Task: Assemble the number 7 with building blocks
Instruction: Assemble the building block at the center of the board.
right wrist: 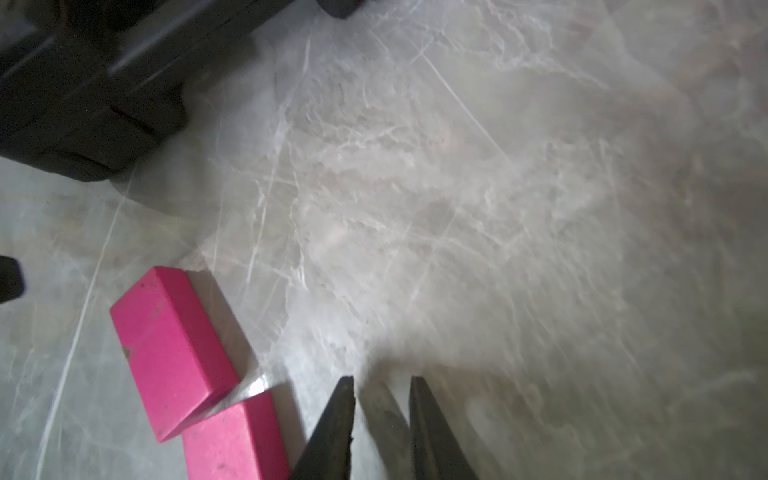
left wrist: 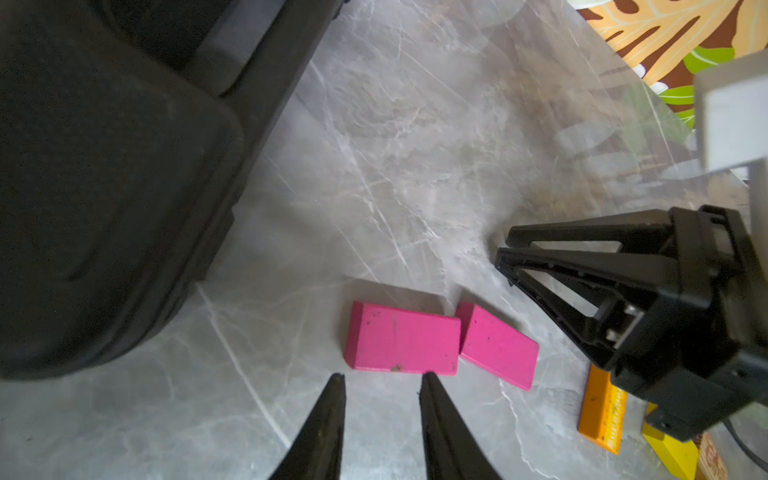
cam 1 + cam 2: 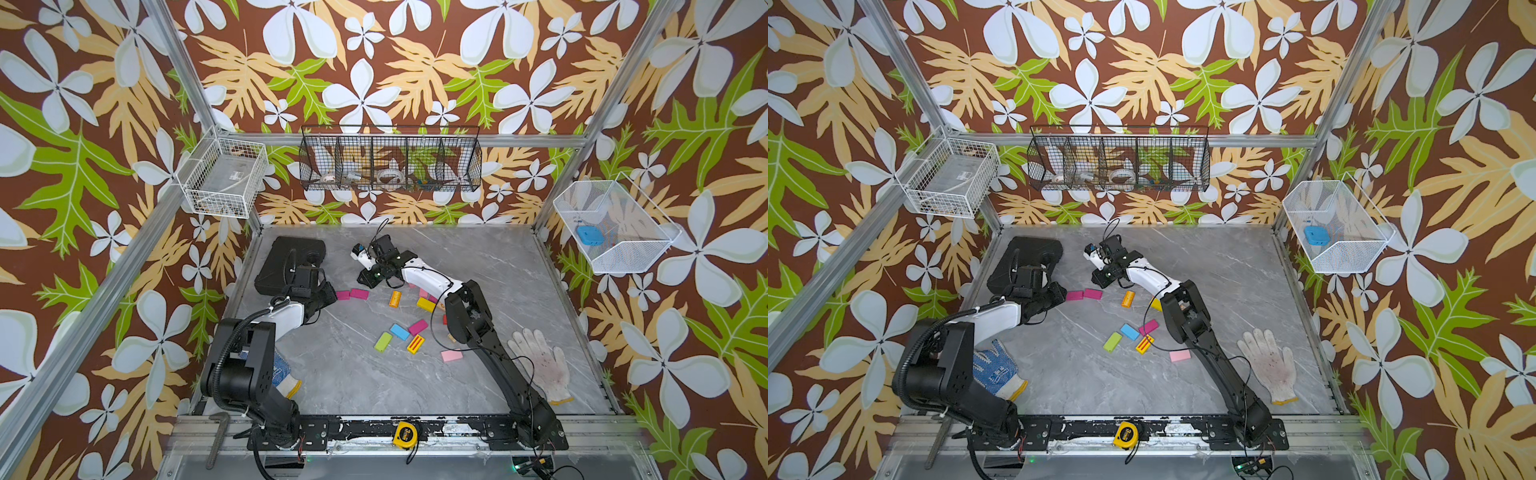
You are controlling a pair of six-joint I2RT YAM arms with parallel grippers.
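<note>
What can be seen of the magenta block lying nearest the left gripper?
The magenta block is a flat rectangular slab, apparently painted wood, unprinted on top, with small scuffs and a chip on one long edge. It lies on its broad face on the grey marbled table. One short end appears to touch a second magenta block at a slight angle. The fingers of the left gripper sit open beside its long edge, not gripping it.
</note>
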